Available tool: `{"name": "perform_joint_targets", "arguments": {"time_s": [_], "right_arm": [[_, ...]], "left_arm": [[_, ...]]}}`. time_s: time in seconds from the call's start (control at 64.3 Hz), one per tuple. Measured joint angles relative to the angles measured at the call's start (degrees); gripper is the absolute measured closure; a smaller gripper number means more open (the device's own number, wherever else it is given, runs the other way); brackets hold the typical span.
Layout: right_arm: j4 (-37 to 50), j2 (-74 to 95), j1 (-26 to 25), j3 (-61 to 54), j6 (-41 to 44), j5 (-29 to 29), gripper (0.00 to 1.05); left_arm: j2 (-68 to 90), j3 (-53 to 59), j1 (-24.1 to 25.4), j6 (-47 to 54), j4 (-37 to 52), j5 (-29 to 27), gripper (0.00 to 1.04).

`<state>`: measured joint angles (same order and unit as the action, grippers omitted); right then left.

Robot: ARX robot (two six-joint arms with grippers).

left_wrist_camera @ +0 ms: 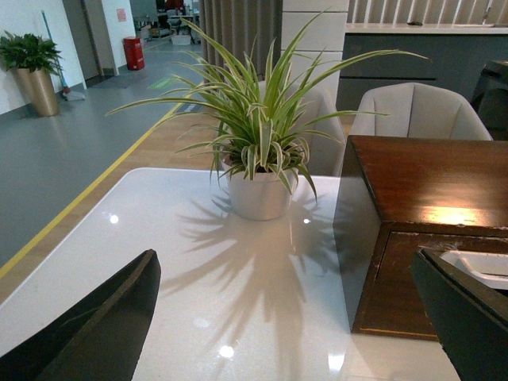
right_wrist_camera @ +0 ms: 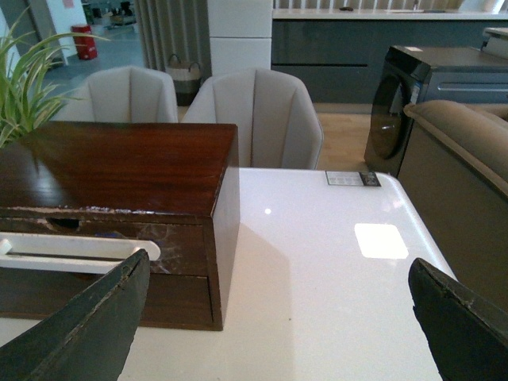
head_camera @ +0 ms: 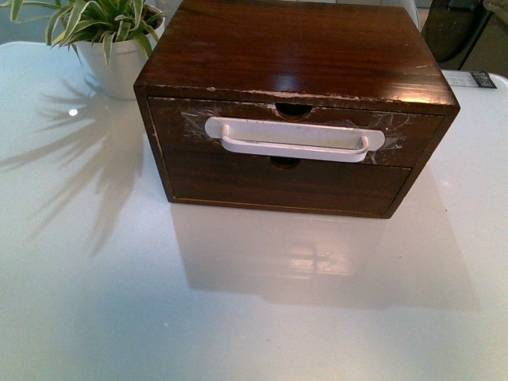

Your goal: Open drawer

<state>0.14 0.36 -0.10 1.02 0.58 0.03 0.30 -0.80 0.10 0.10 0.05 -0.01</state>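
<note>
The wooden chest [head_camera: 295, 48] stands at my 12 o'clock on the glossy white table [head_camera: 238, 317]. It holds two drawers, both pushed in flush, so I cannot see what lies inside either. The drawer [head_camera: 178, 119] is the upper one: wide, shallow and dark brown, with crinkled clear tape patches at both ends of its face. A half-round notch is cut in its top edge, and a long white bar handle [head_camera: 294, 140] with rounded corners runs across the front. Below it sits the plain lower drawer [head_camera: 286, 184], which has only a small notch. The chest's top is polished, reddish and streaked with grain, and its front edge is chipped pale.

At my 11 o'clock a smooth white pot [head_camera: 119, 70] holds a spider plant [left_wrist_camera: 262, 119] with long, striped green-and-cream leaves.

My left gripper [left_wrist_camera: 286, 262] has its dark, scuffed fingers [left_wrist_camera: 95, 325] spread wide over bare tabletop, clasping nothing. The drawer is at its 2 o'clock, near but apart. My right gripper [right_wrist_camera: 279, 262] is likewise spread wide with nothing in it. The drawer lies at its 10 o'clock, with the handle's end just past one finger [right_wrist_camera: 95, 325].
</note>
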Motion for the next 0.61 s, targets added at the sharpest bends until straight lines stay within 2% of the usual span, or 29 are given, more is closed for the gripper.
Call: {"name": "perform_joint_targets", "arguments": {"time_s": [0.606], "right_arm": [[0.0, 0.0, 0.0, 0.0, 0.0, 0.0, 0.09]], "left_arm": [[0.0, 0.0, 0.0, 0.0, 0.0, 0.0, 0.08]]}}
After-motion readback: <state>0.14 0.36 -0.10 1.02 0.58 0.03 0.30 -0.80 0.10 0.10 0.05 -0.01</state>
